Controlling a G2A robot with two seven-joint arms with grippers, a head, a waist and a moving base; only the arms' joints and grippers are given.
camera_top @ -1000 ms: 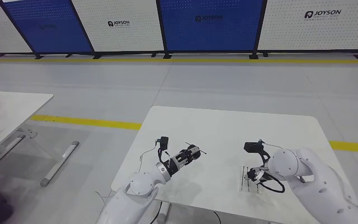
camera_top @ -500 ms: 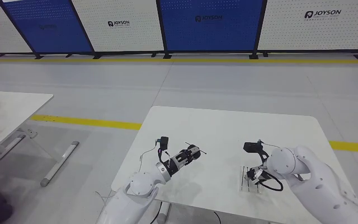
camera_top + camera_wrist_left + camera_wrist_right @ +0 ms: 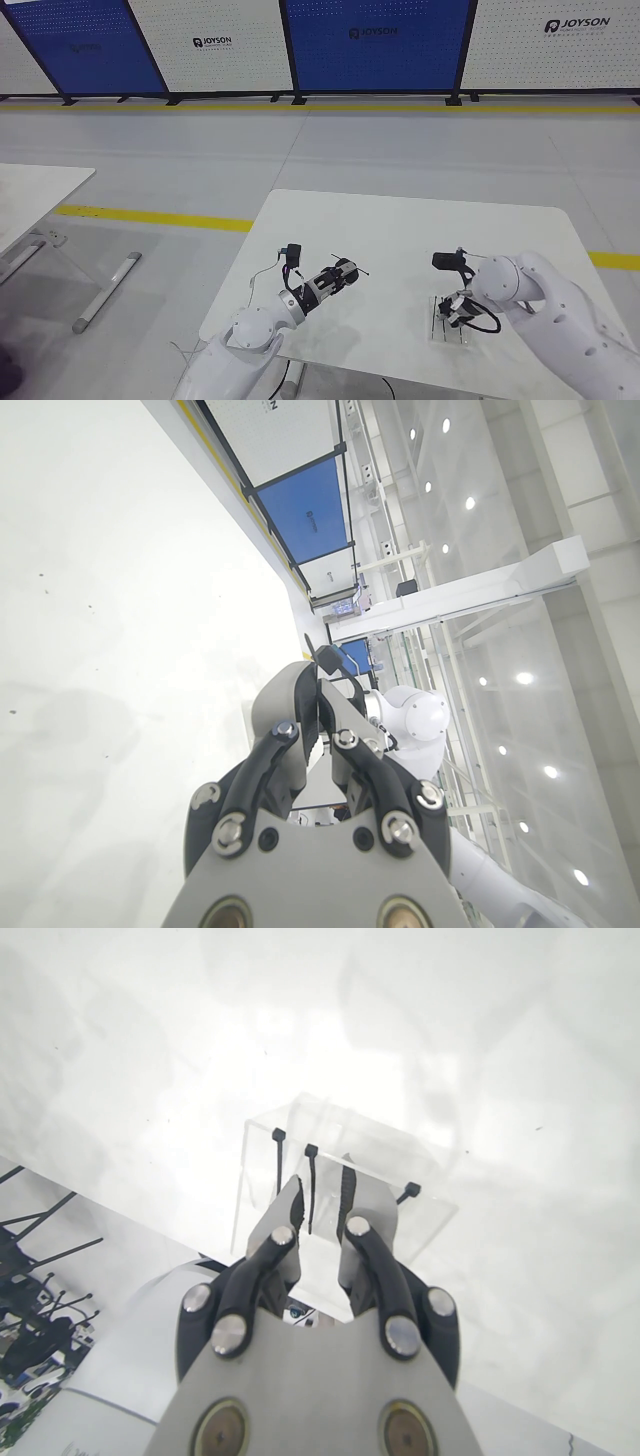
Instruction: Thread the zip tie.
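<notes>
Now left gripper (image 3: 317, 680) pinches a zip tie (image 3: 362, 270), right gripper (image 3: 322, 1200) spread above stand (image 3: 425, 1163)

The right gripper (image 3: 322, 1190) hangs with fingers parted over a clear stand (image 3: 430, 1168) on the white bench (image 3: 125, 1053), a black zip tie (image 3: 311, 1178) showing between them.

The top camera sits on the robot above both arms and looks down and forward over the white desk (image 3: 400, 225), far enough to take in both arms. The left wrist camera sits close behind the left end effector (image 3: 316, 695), which pinches a zip tie (image 3: 310, 648), and looks low along the desk toward the hall wall, with the right arm (image 3: 422, 720) farther off. The right wrist camera sits close behind the right end effector (image 3: 320, 1200) and looks steeply down at a clear stand (image 3: 345, 1163); the top view shares this stand.
</notes>
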